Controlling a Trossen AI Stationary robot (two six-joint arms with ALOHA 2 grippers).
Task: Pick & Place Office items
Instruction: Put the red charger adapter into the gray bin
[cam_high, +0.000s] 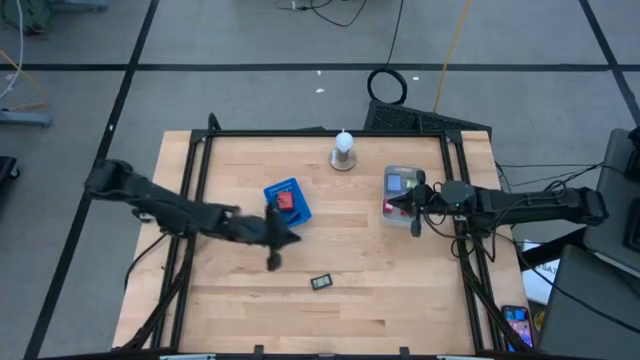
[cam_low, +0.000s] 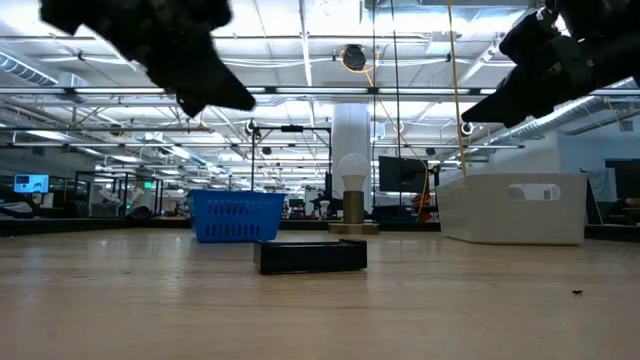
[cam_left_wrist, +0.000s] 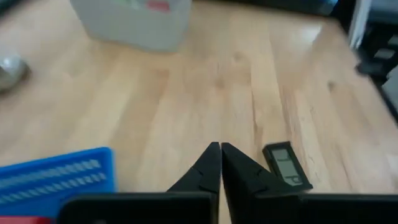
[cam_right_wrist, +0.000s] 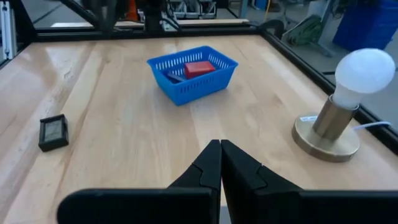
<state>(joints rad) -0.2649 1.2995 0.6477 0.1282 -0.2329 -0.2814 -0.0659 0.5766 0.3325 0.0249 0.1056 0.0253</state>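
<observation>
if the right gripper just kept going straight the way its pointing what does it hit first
Probably the blue basket, which sits almost dead ahead of the shut right gripper in its wrist view, with bare table between. The gripper hangs above the table, so it might instead pass over; depth is unclear.

smooth pale wood table (cam_right_wrist: 124, 143); perforated blue plastic basket (cam_right_wrist: 193, 78); brushed metal lamp base (cam_right_wrist: 326, 134).
</observation>
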